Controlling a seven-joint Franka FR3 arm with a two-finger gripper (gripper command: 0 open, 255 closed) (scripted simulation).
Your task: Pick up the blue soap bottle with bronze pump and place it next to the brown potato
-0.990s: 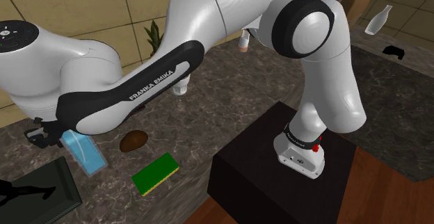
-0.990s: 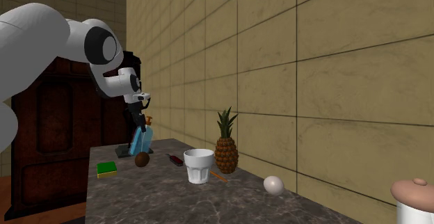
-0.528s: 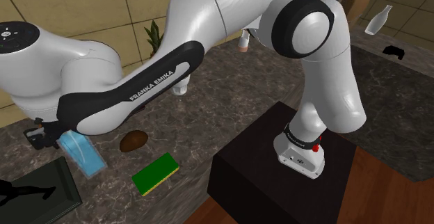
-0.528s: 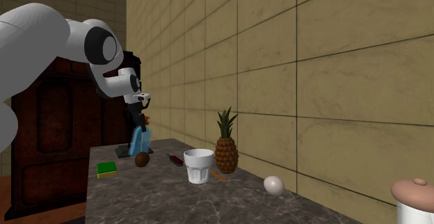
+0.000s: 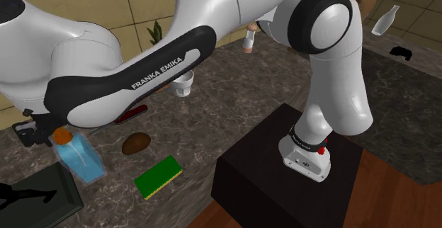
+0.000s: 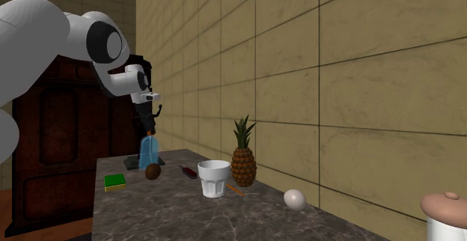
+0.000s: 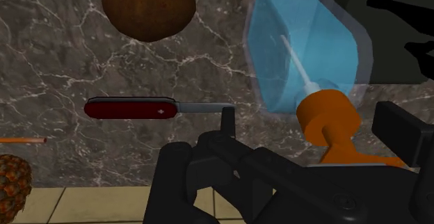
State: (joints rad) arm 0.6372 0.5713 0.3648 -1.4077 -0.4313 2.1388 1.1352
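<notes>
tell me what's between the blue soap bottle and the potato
Nothing: in the shoulder view the stretch of marble countertop between the blue soap bottle and the brown potato is bare, and the wrist view agrees.

Soap bottle [image 5: 79,159] near potato [image 5: 135,143], sponge [image 5: 159,177] alongside

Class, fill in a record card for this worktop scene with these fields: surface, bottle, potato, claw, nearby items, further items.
surface: dark marbled counter
bottle: clear blue bottle with an orange pump, standing on the counter beside the potato
potato: brown potato, lying on the counter, apart from the bottle
claw: claw open, just above the bottle, its fingers either side of the pump without clasping it
nearby items: green sponge, red pocket knife
further items: white cup, pineapple
</notes>
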